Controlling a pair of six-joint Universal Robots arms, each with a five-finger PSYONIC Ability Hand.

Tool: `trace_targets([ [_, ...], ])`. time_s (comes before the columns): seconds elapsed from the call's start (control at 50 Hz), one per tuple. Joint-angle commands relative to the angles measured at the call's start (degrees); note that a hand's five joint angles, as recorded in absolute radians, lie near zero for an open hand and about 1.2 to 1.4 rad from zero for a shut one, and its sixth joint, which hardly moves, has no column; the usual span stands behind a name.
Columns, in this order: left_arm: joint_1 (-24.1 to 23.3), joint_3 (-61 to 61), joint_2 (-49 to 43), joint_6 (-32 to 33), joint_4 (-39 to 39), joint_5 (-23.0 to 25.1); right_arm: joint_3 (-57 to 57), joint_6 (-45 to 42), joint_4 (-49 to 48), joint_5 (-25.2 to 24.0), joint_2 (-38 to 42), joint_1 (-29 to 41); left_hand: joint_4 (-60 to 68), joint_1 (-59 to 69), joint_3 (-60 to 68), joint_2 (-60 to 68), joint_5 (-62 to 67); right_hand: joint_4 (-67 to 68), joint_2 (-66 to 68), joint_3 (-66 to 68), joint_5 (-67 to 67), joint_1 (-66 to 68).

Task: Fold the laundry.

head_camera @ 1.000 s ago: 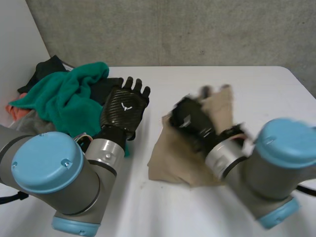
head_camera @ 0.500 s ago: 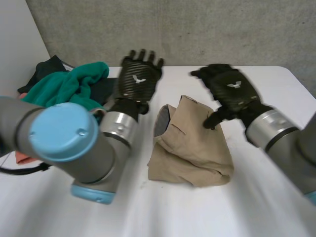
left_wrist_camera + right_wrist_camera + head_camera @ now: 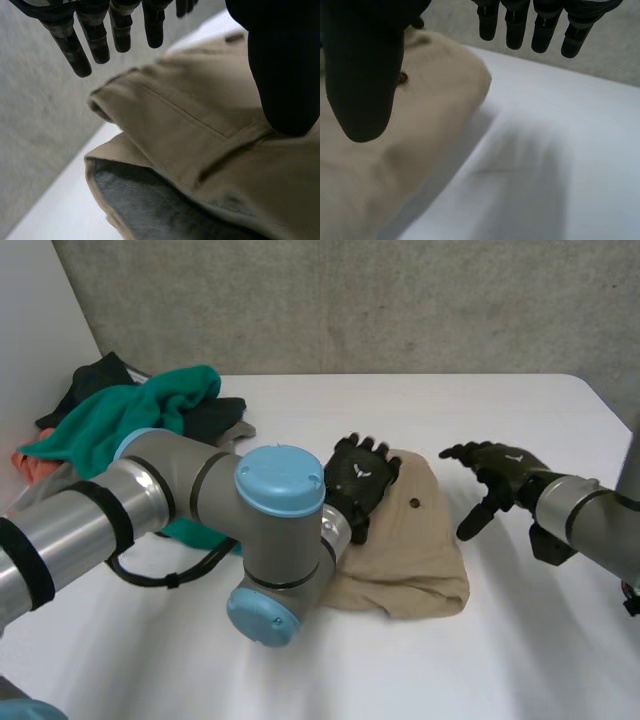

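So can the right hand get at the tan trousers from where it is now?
Probably yes. The right hand hangs open just beside the tan trousers, with only bare table between; the left hand lies on their other side, clear of that edge.

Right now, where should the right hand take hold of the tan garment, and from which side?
Probably the right edge of the tan garment, from the right: it lies free beside the open right hand, while the left hand rests on the other side.
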Motion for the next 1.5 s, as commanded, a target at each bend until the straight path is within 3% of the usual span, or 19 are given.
trace_targets([
  [0.02,0.2,-2.1,0.8,4.1,-6.5,-5.7,-3.6,-4.4,0.7,0.6,5.0,5.1,1.4,1.6,0.9,1.2,0.0,-1.5,-2.0,-1.7,-2.5,-2.9],
  [0.14,0.2,-3.3,0.8,6.4,-8.4,-10.0,-4.7,-8.3,0.7,1.4,9.0,5.6,1.0,1.3,0.6,0.8,-0.4,-1.5,-2.0,-1.7,-2.5,-2.9],
  [0.24,0.2,-3.9,0.7,6.4,-8.3,-10.7,-5.0,-11.0,0.8,4.2,10.8,5.6,0.8,1.1,0.4,0.7,-0.5,-1.5,-2.0,-1.7,-2.5,-2.9],
  [0.36,1.0,-4.3,0.5,6.4,-8.6,-10.9,-4.9,-15.3,0.8,7.9,9.4,5.8,0.8,1.1,0.4,0.7,-0.5,-1.5,-2.0,-1.7,-2.5,-2.9],
  [0.58,0.4,-6.9,7.5,5.0,-8.5,-9.0,-2.1,-12.6,-2.5,8.0,2.8,7.3,0.2,0.4,-0.3,0.0,-1.2,-1.5,-2.0,-1.7,-2.5,-2.9],
  [0.82,1.4,-17.2,25.1,-5.8,-3.7,1.7,14.7,5.3,-8.6,10.7,-10.8,5.4,-0.2,0.1,-0.6,-0.3,-1.6,-1.5,-2.0,-1.7,-2.5,-2.9],
  [0.9,5.1,-24.4,29.2,-9.8,-1.6,9.1,19.9,6.6,-8.8,9.9,-10.9,5.1,0.0,0.3,-0.4,-0.2,-1.4,-1.5,-2.0,-1.7,-2.5,-2.9],
  [1.0,6.5,-28.8,30.4,-12.3,0.2,14.4,23.1,6.8,-10.2,9.9,-10.3,5.3,0.7,0.9,0.2,0.5,-0.7,-1.5,-2.0,-1.7,-2.5,-2.9],
  [1.14,6.7,-31.2,30.3,-12.9,1.7,15.3,22.7,7.2,-16.3,9.8,-5.4,5.5,0.8,1.1,0.4,0.7,-0.5,-1.5,-2.0,-1.7,-2.5,-2.9],
  [1.5,6.7,-31.4,30.1,-13.0,2.4,15.3,18.0,9.5,-18.2,8.7,0.6,9.7,1.0,1.3,0.6,0.8,-0.4,-0.6,-1.0,-0.8,-1.6,-2.0],
])
